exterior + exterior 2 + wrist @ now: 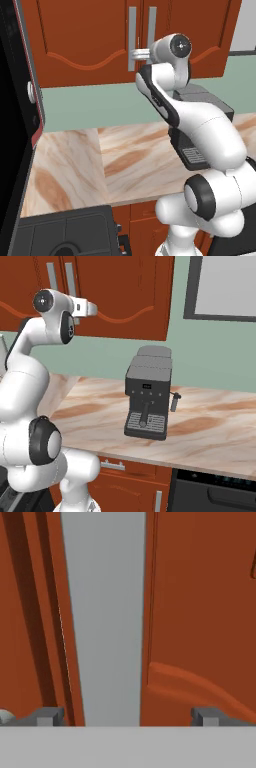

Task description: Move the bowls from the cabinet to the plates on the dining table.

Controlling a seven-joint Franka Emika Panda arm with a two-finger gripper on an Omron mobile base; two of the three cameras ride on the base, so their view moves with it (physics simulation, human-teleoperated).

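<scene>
End effector [128, 716] spread wide at the cabinet's [80, 35] bar handle [105, 612], grasping nothing.

Fingertips [47, 715] stand either side of the grey handle, whose long axis runs upright between them in the hand view. From the left base view the end effector [136, 51] reaches level toward the pair of vertical handles at the seam where the shut, wavy-panelled doors meet. Below lies open green wall, then the marble-look counter [210, 431]; the black coffee machine [147, 401] stands well to the arm's right.

Arm [200, 130] raised, elbow bent; gripper [128, 716] level, jaws spread wide, empty.
</scene>
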